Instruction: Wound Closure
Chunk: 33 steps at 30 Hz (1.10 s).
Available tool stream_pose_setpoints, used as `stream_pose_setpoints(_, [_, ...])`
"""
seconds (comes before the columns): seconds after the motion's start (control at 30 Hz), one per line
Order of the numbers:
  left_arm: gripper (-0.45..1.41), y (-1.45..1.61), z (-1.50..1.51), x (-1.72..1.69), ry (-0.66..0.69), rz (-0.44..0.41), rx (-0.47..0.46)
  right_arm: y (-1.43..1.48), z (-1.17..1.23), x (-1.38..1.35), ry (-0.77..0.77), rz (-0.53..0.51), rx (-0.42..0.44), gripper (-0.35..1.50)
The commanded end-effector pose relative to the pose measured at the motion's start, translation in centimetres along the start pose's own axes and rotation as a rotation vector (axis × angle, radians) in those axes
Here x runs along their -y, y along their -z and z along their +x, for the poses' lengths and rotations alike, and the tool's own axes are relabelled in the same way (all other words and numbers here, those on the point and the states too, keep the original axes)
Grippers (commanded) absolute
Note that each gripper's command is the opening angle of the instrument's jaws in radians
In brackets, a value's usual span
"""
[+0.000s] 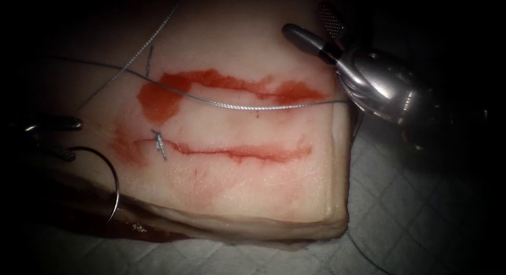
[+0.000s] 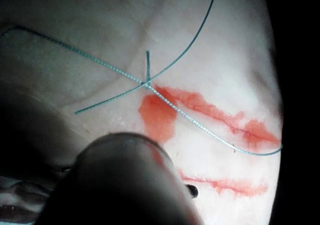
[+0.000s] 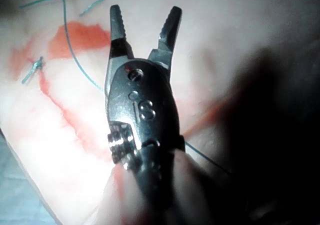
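Needle (image 1: 108,175) hangs off the tissue's (image 1: 237,196) near left edge, outside the tissue, its curve arcing downward. Left tool (image 1: 58,138) sits at the far left with jaws parted; one jaw touches the needle's upper end, but whether it truly grips cannot be told. Cut (image 1: 237,153) runs across the tissue, with a knotted stitch (image 1: 159,144) at its left end. Beyond it, thread (image 1: 253,106) lies over a band of red fluid (image 1: 158,101), and a cut thread end (image 1: 149,61) stands nearby. Right tool (image 1: 316,30), at the far right edge, has jaws spread, grasping nothing.
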Motion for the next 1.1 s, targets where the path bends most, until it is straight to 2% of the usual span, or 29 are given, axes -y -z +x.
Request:
stream_pose_setpoints(0.03, [0.71,-0.10,-0.03,-0.04,0.010,-0.034,0.005,-0.07,0.04,-0.05,-0.001,-0.002,0.003,1.25])
stream_pose_setpoints(0.1, [0.69,-0.17,-0.03,-0.12,0.002,-0.083,-0.002,-0.07,0.04,-0.05,-0.001,-0.002,0.003,1.25])
stream_pose_setpoints(0.23, [0.56,-0.31,-0.02,-0.24,0.026,-0.099,-0.016,-0.07,0.04,-0.05,-0.001,-0.002,0.003,1.25])
stream_pose_setpoints(0.27, [0.32,-0.34,-0.03,-0.26,0.025,-0.100,-0.019,-0.07,0.04,-0.05,-0.001,-0.002,0.003,1.25])
stream_pose_setpoints(0.3, [0.19,-0.40,-0.03,-0.30,0.016,-0.103,-0.028,-0.07,0.04,-0.05,-0.001,-0.002,0.003,1.25])
stream_pose_setpoints(0.33, [0.09,-0.44,-0.04,-0.34,0.007,-0.105,-0.032,-0.07,0.04,-0.05,-0.001,-0.002,0.003,1.25])
stream_pose_setpoints(0.37, [0.07,-0.48,-0.04,-0.39,-0.003,-0.115,-0.043,-0.07,0.04,-0.05,-0.001,-0.002,0.003,1.25])
stream_pose_setpoints(0.43, [0.09,-0.56,-0.03,-0.51,-0.027,-0.138,-0.061,-0.06,0.04,-0.05,-0.001,-0.002,0.002,1.25])
stream_pose_setpoints(0.53, [0.32,-0.67,-0.02,-0.63,-0.065,-0.173,-0.078,-0.06,0.03,-0.05,-0.001,-0.002,0.002,1.25])
stream_pose_setpoints(0.57, [0.32,-0.70,-0.02,-0.64,-0.076,-0.174,-0.083,-0.06,0.03,-0.05,-0.001,-0.002,0.002,1.23])
stream_pose_setpoints(0.63, [0.10,-0.75,-0.02,-0.63,-0.086,-0.181,-0.099,-0.06,0.03,-0.05,-0.001,-0.002,0.002,1.23])
stream_pose_setpoints(0.67, [0.09,-0.76,-0.01,-0.63,-0.092,-0.184,-0.107,-0.06,0.03,-0.05,-0.007,-0.002,0.002,1.23])
stream_pose_setpoints(0.83, [0.37,-0.79,-0.01,-0.62,-0.114,-0.198,-0.138,-0.06,0.03,-0.06,-0.007,-0.001,0.002,1.21])
stream_pose_setpoints(0.9, [0.36,-0.81,-0.01,-0.61,-0.118,-0.201,-0.144,-0.07,0.03,-0.07,-0.007,-0.001,0.002,1.21])
stream_pose_setpoints(0.97, [0.17,-0.85,0.00,-0.62,-0.126,-0.204,-0.152,-0.07,0.03,-0.07,-0.007,-0.001,0.002,1.21])
stream_pose_setpoints(1.0, [0.00,-0.87,0.00,-0.61,-0.129,-0.205,-0.155,-0.07,0.03,-0.07,-0.007,-0.001,0.002,1.21])
stream_pose_setpoints(1.07, [-0.08,-0.90,0.00,-0.61,-0.133,-0.208,-0.161,-0.07,0.03,-0.07,-0.007,-0.001,0.002,1.21])
stream_pose_setpoints(1.1, [-0.28,-0.91,0.01,-0.60,-0.137,-0.211,-0.169,-0.07,0.03,-0.07,-0.007,-0.001,0.002,1.21])
